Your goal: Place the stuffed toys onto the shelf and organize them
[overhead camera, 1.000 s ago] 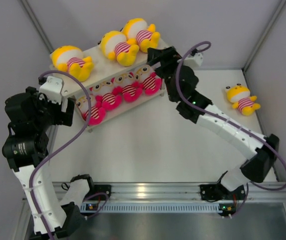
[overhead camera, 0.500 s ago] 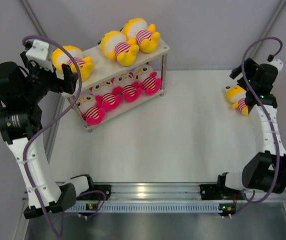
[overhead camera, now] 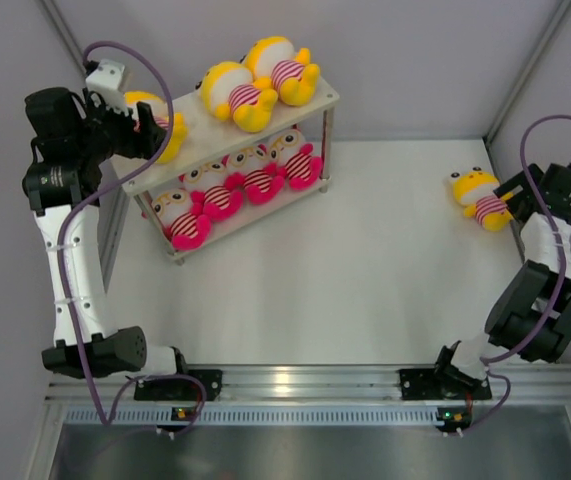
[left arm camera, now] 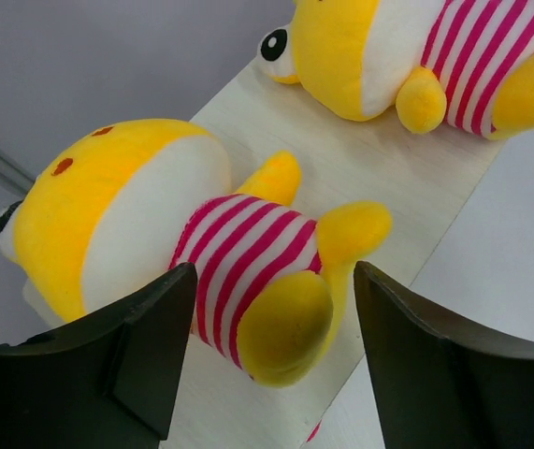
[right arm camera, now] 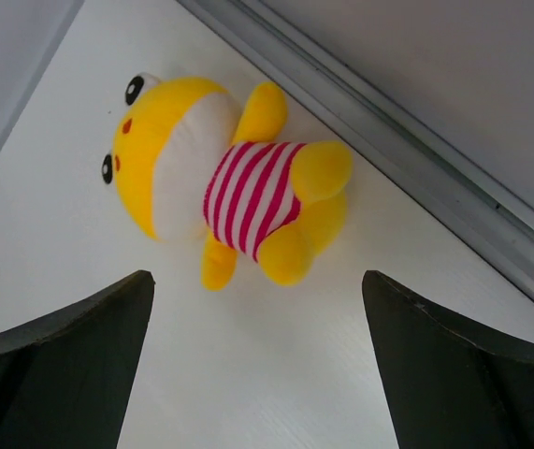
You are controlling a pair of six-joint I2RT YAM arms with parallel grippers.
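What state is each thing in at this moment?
shelf: upright, seven toys aboard
leftmost yellow toy: lying on top tier
two other yellow toys: lying on top tier
four pink toys: lined along lower tier
loose yellow toy: lying on table, unheld
left gripper: open, straddling leftmost yellow toy
right gripper: open, empty

On the shelf (overhead camera: 197,135)'s top board, I see open room between the left-end yellow toy (left arm camera: 126,215), which my left pincer (left arm camera: 274,268) straddles, and two yellow toys (overhead camera: 230,90) at the right end. Four pink toys (overhead camera: 255,180) fill the lower board. Right of the shelf, bare bench (overhead camera: 345,270) runs to a lone yellow toy (overhead camera: 480,195).
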